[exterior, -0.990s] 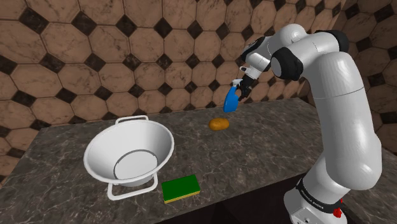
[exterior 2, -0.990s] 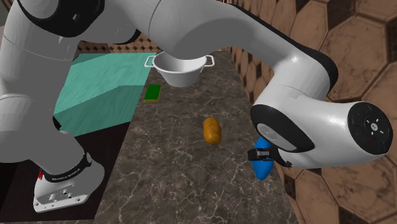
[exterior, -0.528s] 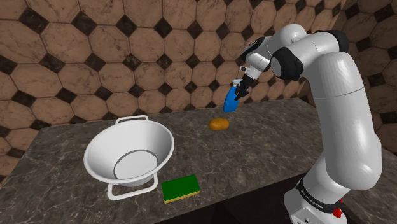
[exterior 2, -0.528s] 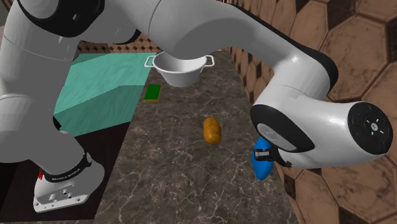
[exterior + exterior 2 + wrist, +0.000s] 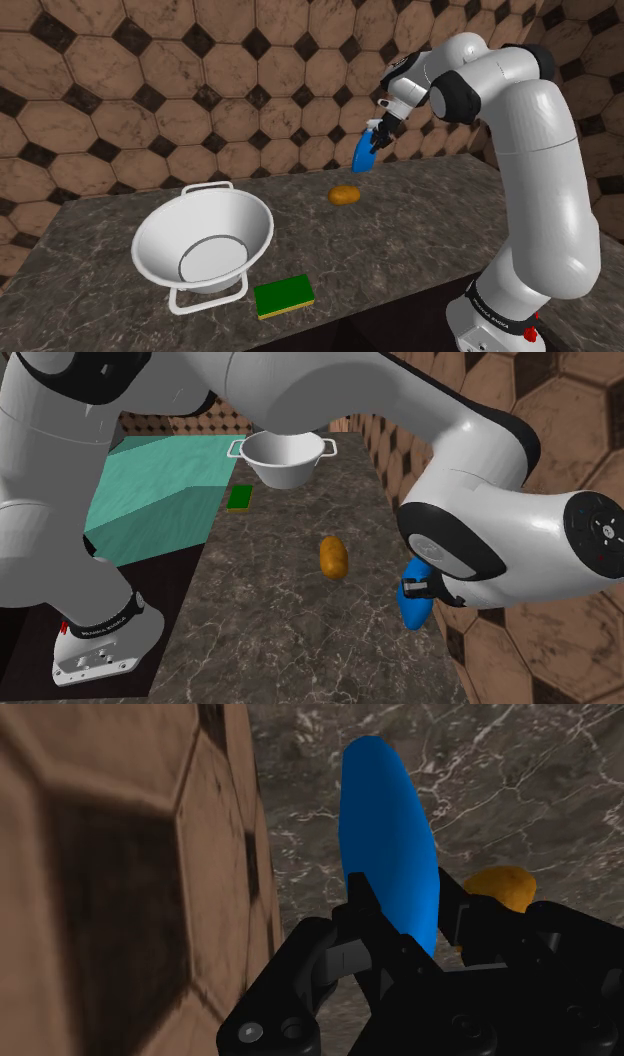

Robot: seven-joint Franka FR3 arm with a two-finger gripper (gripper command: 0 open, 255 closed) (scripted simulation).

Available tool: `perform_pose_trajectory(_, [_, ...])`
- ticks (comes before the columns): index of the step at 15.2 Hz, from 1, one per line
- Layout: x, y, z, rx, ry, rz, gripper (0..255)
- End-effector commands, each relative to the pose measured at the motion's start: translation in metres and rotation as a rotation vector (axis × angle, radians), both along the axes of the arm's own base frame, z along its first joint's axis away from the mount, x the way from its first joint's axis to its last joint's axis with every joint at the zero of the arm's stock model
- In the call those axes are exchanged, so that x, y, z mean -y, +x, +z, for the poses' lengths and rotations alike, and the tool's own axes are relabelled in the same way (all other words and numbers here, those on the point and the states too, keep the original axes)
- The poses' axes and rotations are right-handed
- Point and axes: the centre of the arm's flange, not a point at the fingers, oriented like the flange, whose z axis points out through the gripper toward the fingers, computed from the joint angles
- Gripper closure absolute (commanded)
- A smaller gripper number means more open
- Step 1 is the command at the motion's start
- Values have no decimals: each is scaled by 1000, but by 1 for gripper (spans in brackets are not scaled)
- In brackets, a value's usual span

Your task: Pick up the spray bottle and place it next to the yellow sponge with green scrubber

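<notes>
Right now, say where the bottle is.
Shoulder view's upper middle: the bottle hangs in the hand, above the counter by the wall, near the potato.

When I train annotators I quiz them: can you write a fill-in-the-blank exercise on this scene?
1. The gripper is shut on a ____ bottle.
2. The top face of the sponge is ____.
3. The white bowl has ____ handles.
Missing words: blue; green; two.
</notes>
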Motion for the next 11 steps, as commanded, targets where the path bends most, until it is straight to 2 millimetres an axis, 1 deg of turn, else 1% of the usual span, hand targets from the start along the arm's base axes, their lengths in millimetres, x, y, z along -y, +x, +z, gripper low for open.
perform_pose_trajectory(1, [0,0,10,0,0,0,255])
perform_pose_trajectory(11, [0,0,63,0,0,0,255])
